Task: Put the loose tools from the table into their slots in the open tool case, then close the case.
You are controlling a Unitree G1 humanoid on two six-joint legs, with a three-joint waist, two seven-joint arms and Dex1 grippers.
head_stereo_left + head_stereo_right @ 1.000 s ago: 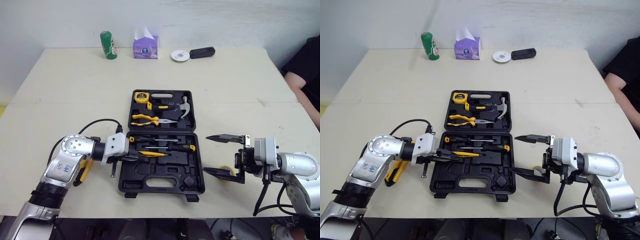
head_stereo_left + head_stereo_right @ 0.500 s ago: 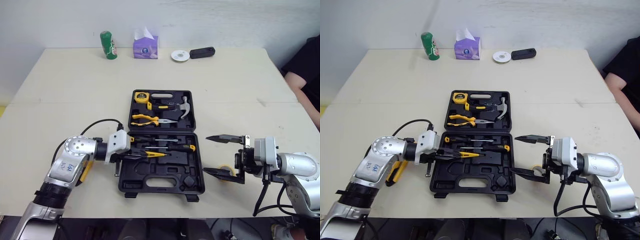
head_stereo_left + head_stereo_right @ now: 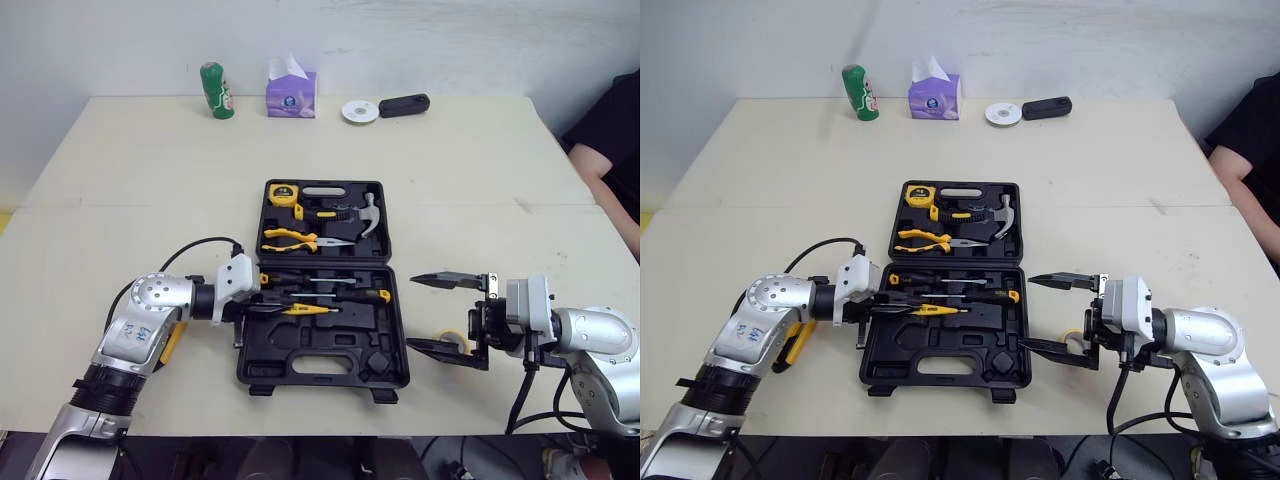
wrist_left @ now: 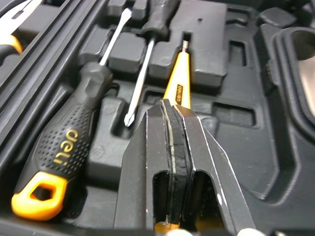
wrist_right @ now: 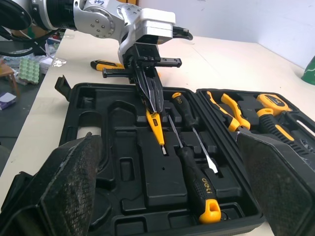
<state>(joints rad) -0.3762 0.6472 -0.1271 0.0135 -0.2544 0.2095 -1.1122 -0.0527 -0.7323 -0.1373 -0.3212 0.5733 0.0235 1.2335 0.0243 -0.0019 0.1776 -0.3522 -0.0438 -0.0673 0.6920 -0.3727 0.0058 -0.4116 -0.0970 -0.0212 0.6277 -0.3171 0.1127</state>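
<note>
- The table (image 3: 480, 180) is big and beige. The open tool case (image 3: 345, 355) sits mid-table, close to the front edge, with both halves lying flat.
- The left gripper (image 3: 262, 308) reaches in over the case's left edge. Its fingers (image 4: 147, 147) are shut on nothing, right over the handle end of a slim yellow tester screwdriver (image 3: 308, 309).
- The tester lies low across the near half of the case, pointing straight out from the fingertips toward the case's right edge. In the left wrist view its metal tip sits in a narrow groove, but I can't tell if the whole thing is seated.
- The right gripper (image 3: 412, 308) is spread wide and holding nothing. It sits just off the case's right edge, low over the table.
- A small yellow thing (image 3: 452, 340) lies on the table by the lower finger. It's partly hidden, but it looks like a roll of tape.
- A yellow-and-black tool (image 3: 172, 342) lies on the table left of the case, partly under the left arm.
- Two black-handled screwdrivers (image 3: 360, 295) lie just beside the tester, on its far side.
- The far half of the case holds a hammer (image 3: 368, 215), pliers (image 3: 290, 238) and a tape measure (image 3: 284, 193).
- Along the far edge are a green can (image 3: 216, 90), a tissue box (image 3: 291, 92), a white disc (image 3: 360, 110) and a black object (image 3: 404, 104).
</note>
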